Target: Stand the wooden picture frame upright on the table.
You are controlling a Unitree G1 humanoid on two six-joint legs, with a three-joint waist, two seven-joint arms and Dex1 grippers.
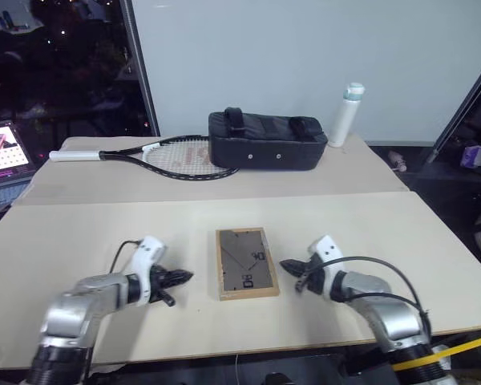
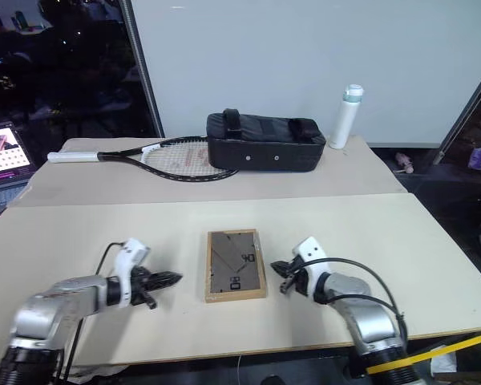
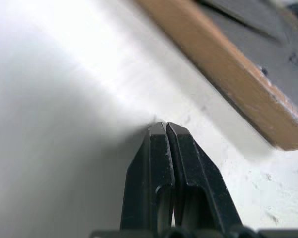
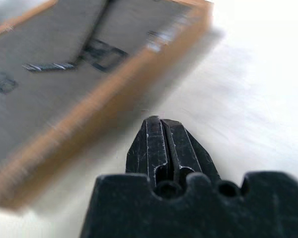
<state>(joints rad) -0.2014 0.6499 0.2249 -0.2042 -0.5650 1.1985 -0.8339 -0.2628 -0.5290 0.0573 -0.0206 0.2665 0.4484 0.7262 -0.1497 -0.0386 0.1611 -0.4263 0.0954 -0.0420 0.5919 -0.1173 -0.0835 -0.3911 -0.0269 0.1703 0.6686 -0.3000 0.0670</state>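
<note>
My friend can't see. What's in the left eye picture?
A wooden picture frame lies flat, back side up, on a pale table. The shut left gripper and shut right gripper point at it from either side, not touching. Behind lie a tennis racket, black case and white bottle.
</note>
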